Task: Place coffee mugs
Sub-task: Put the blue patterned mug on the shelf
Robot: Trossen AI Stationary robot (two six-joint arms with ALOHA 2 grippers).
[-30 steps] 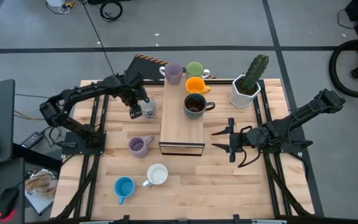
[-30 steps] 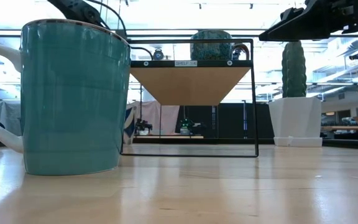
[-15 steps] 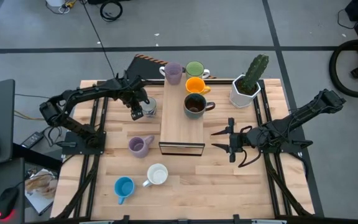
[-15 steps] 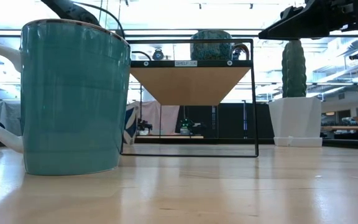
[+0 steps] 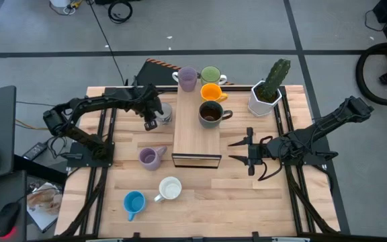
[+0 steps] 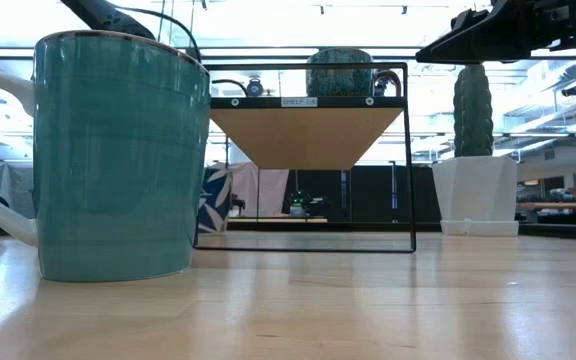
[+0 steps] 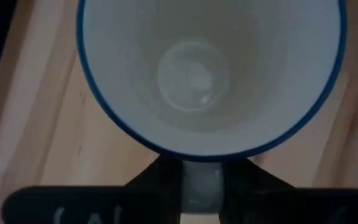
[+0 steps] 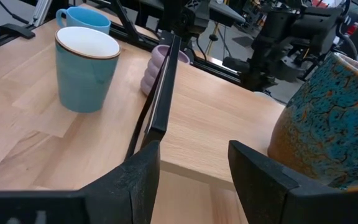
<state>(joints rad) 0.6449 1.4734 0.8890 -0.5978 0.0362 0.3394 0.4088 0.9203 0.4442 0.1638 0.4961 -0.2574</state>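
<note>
The white-grey patterned mug [image 5: 162, 114] stands upright on the table just left of the wooden shelf [image 5: 197, 138]. My left gripper [image 5: 152, 122] is shut on it; the left wrist view looks into its white, blue-rimmed inside [image 7: 194, 74]. A dark brown mug [image 5: 210, 115] and an orange mug [image 5: 211, 93] stand on the shelf, with a lilac mug [image 5: 188, 77] and a green mug [image 5: 210, 74] at its far end. My right gripper [image 5: 242, 153] hovers open to the right of the shelf, holding nothing. My left gripper pinches the patterned mug's handle [image 7: 201, 186] between its two fingers [image 7: 151, 186]. It comes steeply from above, on the side of the mug away from the shelf. The mug stands upright with its base on the table.
A lilac mug [image 5: 150, 157] stands upright near the shelf's front left corner. A white-inside teal mug [image 5: 170, 188] and a blue mug [image 5: 134, 202] stand near the front edge. A white pot with a cactus [image 5: 266, 97] stands at the far right.
My left gripper has sunk a little onto the patterned mug and shut on its handle. The mug has shifted slightly toward the shelf and stays on the table.
</note>
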